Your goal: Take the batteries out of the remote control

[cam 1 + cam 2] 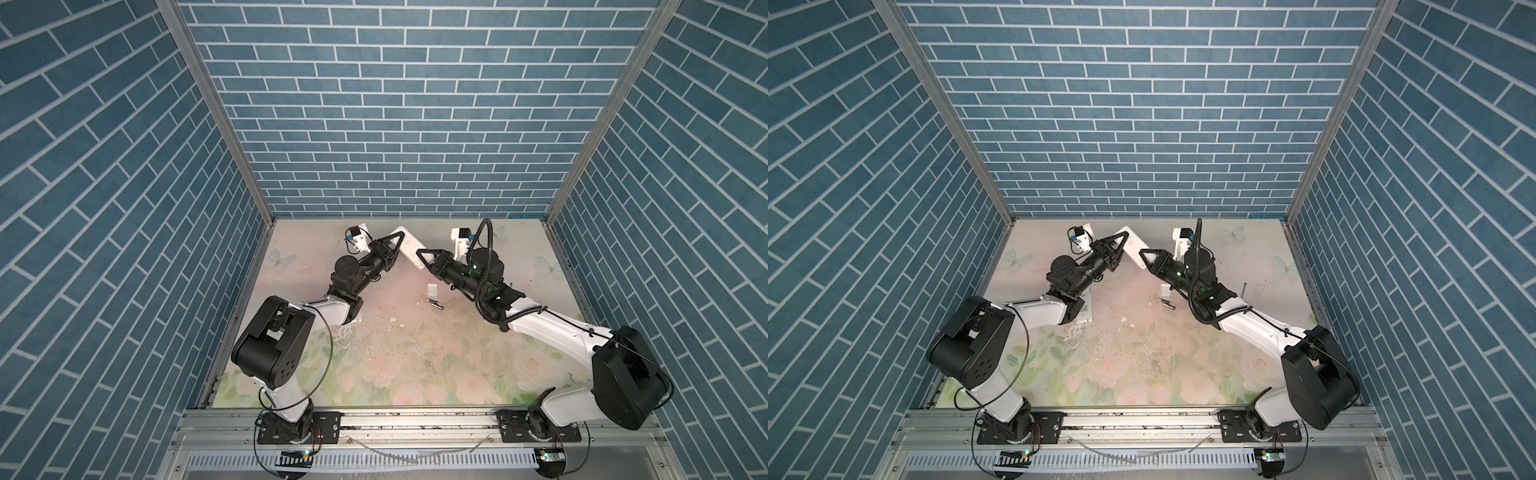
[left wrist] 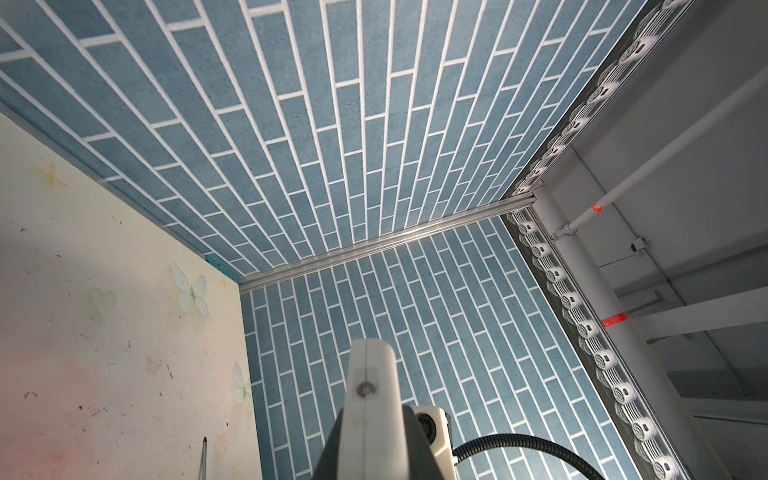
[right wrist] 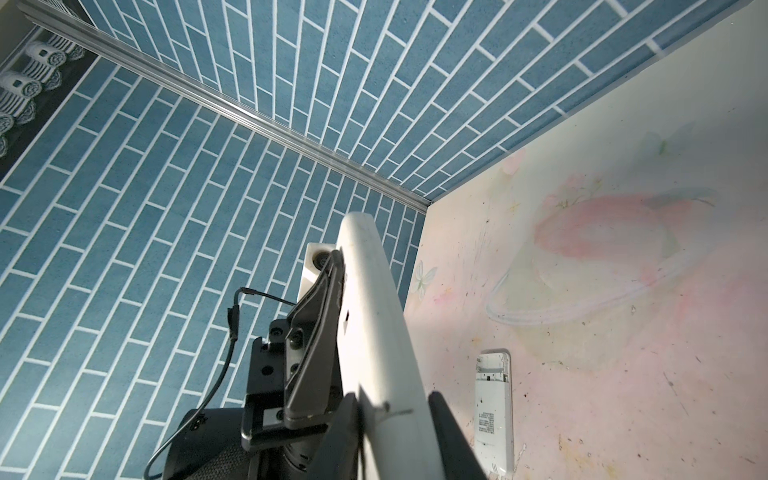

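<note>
A white remote control (image 1: 409, 242) hangs tilted in the air at the back middle in both top views, held by my left gripper only. My left gripper (image 1: 397, 245) is shut on its upper part, and the remote's end (image 2: 370, 374) sticks out between the fingers in the left wrist view. My right gripper (image 1: 424, 257) is still part open around its lower end, with the remote's long body (image 3: 370, 291) running away between the fingers (image 3: 440, 411). Two small dark batteries (image 1: 434, 304) lie on the table below the right arm.
A small white cover (image 1: 432, 289) lies just behind the batteries. A second white remote (image 3: 494, 407), its battery bay open, lies on the table, partly under the left arm (image 1: 1086, 309). A thin screwdriver shaft (image 1: 1244, 287) shows by the right arm. Blue brick walls enclose the floral table (image 1: 415, 374).
</note>
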Motion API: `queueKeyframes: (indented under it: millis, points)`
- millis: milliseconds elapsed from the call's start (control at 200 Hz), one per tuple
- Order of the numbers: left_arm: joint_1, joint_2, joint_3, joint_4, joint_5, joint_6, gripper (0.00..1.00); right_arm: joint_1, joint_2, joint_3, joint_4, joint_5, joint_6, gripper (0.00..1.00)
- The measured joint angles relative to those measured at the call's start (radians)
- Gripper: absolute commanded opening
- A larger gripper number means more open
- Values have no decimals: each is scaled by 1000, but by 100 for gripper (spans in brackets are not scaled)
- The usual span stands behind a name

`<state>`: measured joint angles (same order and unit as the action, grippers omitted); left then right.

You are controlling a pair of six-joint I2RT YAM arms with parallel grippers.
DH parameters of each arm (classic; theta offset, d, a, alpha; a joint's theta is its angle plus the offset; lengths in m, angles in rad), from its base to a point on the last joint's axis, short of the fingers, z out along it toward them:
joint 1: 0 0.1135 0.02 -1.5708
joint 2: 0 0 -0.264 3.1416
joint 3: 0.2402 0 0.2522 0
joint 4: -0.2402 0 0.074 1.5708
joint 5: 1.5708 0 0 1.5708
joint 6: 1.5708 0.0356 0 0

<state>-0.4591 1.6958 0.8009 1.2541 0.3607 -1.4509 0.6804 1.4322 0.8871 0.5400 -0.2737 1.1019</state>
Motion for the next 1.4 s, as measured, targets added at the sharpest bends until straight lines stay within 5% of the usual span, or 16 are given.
queueKeyframes:
  millis: [210,1400]
  points:
    - [10,-2,9,-3,10,14,0,2,-2,-1,-8,2,-13,37]
    - [47,-2,25,-16,-8,45,0,5,31,37,-41,-20,-37,34]
